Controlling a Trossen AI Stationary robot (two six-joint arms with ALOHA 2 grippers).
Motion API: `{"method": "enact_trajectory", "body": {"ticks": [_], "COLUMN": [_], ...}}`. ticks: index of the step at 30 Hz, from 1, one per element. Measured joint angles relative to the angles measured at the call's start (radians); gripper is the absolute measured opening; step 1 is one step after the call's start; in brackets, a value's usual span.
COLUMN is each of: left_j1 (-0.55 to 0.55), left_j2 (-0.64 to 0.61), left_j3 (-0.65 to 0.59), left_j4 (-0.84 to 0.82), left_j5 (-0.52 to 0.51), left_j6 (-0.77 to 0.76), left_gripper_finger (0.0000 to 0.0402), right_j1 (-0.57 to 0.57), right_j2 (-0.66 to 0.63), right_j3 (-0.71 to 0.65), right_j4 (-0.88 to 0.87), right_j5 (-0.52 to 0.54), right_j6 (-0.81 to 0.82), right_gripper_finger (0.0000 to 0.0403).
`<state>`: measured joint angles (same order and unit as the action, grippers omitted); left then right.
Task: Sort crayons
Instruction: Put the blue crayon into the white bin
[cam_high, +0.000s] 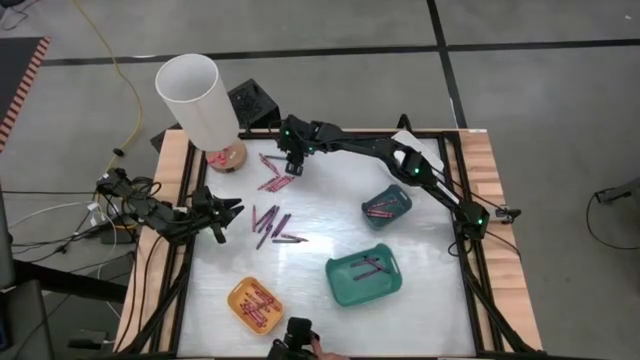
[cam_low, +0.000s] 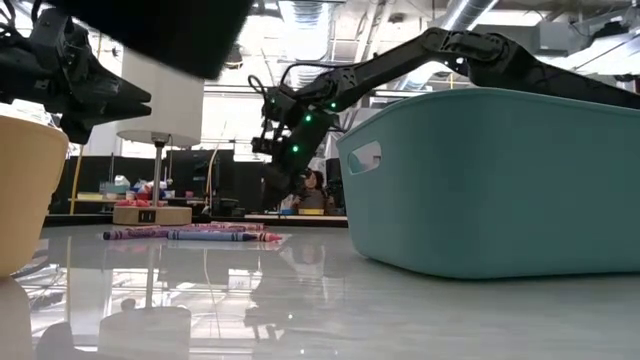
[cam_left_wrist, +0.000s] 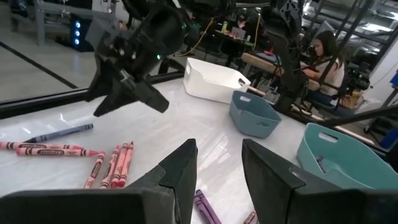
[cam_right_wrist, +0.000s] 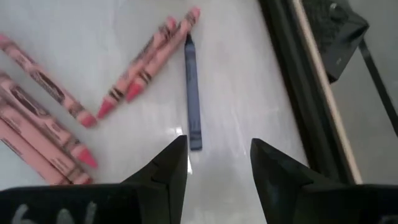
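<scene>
Blue-grey crayon (cam_right_wrist: 193, 93) lies flat on the table (cam_high: 330, 230) just beside pink crayons (cam_right_wrist: 146, 62), right gripper (cam_right_wrist: 214, 165) spread and empty above it (left gripper (cam_left_wrist: 217, 168) also parted, empty, waiting); risk: closing fingers snag a pink neighbour

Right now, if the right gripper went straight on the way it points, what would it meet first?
Probably the blue-grey crayon: the right gripper, open, points down at it, with pink crayons off to one side.
</scene>
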<state>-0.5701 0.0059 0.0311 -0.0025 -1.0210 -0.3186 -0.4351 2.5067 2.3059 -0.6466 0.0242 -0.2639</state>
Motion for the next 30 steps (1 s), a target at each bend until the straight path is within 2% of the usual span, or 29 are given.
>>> {"method": "enact_trajectory", "body": {"ticks": [5, 7, 9, 12, 18, 23, 27, 30], "left_j1": [0.000, 0.000, 0.000, 0.001, 0.046, 0.114, 0.194, 0.281], "left_j2": [0.000, 0.000, 0.000, 0.000, 0.035, 0.203, 0.387, 0.517], "left_j3": [0.000, 0.000, 0.007, 0.035, 0.121, 0.204, 0.324, 0.442], "left_j4": [0.001, 0.016, 0.018, 0.019, 0.034, 0.132, 0.118, 0.036], "left_j5": [-0.002, -0.045, -0.108, -0.137, -0.093, -0.016, 0.019, 0.141], "left_j6": [-0.034, -0.062, -0.105, -0.097, -0.021, 0.062, 0.097, 0.114], "left_gripper_finger": [0.0117, 0.0116, 0.0112, 0.0093, 0.0036, 0.0011, 0.0001, 0.0000], "right_j1": [0.012, 0.026, 0.039, 0.057, 0.081, 0.089, 0.088, 0.085], "right_j2": [-0.016, -0.057, -0.122, -0.237, -0.485, -0.657, -0.764, -0.820], "right_j3": [-0.002, -0.002, -0.002, -0.001, -0.002, -0.001, -0.001, -0.001], "right_j4": [-0.013, -0.053, -0.130, -0.240, -0.364, -0.411, -0.418, -0.421], "right_j5": [-0.005, -0.003, 0.001, 0.030, 0.081, 0.089, 0.095, 0.095], "right_j6": [-0.038, -0.061, -0.089, -0.109, -0.127, -0.095, -0.053, -0.051], "right_gripper_finger": [0.0168, 0.0168, 0.0168, 0.0169, 0.0168, 0.0168, 0.0168, 0.0169]}}
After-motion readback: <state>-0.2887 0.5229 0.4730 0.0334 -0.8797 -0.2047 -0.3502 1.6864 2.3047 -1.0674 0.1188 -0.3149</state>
